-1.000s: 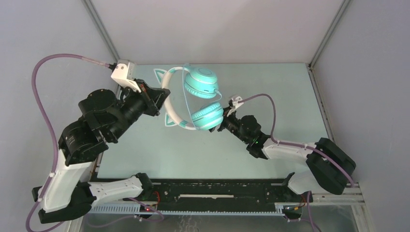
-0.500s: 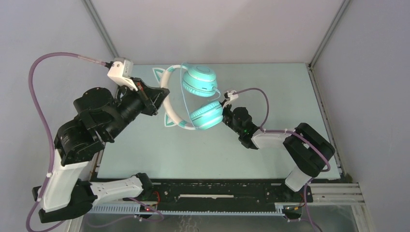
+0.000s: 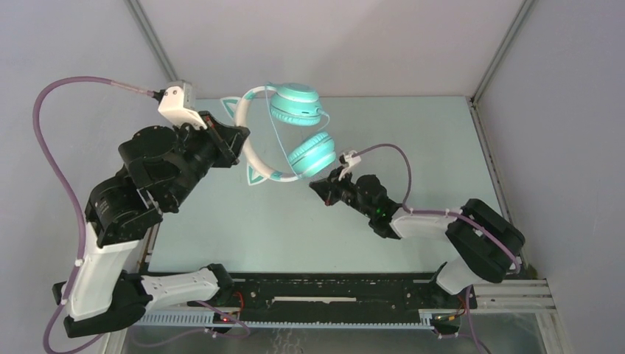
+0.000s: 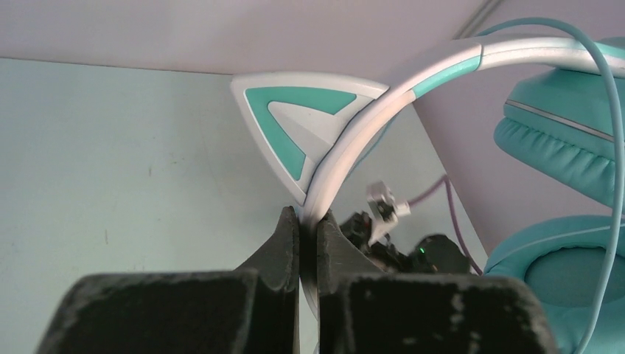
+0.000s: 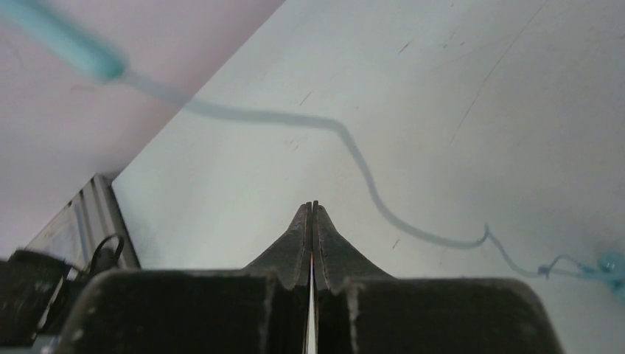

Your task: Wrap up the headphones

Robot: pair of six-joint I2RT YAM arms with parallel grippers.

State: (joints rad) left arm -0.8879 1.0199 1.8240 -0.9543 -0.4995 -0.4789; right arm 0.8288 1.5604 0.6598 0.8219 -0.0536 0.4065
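1. Your left gripper [image 4: 308,221] stays clamped on the white headband [image 4: 346,158]. It has held the headphones [image 3: 309,153] roughly in place above the table.
2. Your right gripper [image 3: 318,188] has backed away from the lower ear cup. Its jaws are pressed together, with nothing visibly between them.
3. The cable [image 4: 609,88] hangs loose, so the wrapping probably remains undone.

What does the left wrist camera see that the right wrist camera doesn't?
Only the left wrist view shows the left gripper shut on the white headband of the headphones, beside a cat ear, with both teal ear cups. Only the right wrist view shows the right gripper close up, pressed shut, and a thin curving shadow. Both share the pale table and the teal cable, blurred in the right view.
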